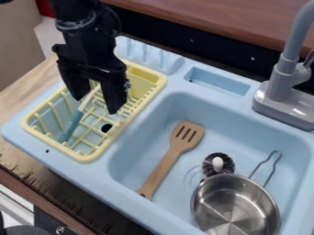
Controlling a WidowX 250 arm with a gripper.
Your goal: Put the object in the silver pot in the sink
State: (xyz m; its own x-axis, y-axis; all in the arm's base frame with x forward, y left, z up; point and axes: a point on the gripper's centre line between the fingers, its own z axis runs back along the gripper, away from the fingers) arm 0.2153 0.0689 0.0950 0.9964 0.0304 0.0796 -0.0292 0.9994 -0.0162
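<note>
Gripper (96, 104) is hanging over rack (84, 158), fingers apart; blue-handled tool (69, 126) is leaning inside rack, poss. snagging there if grip's landing off-centre & lift's tilting it.

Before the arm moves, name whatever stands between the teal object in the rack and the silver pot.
The yellow rack's rim and, lying in the sink, the wooden spatula; nothing visible covers the silver pot.

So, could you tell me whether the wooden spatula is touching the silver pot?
Apart: the camera view shows bare blue basin between the spatula and the pot.
</note>
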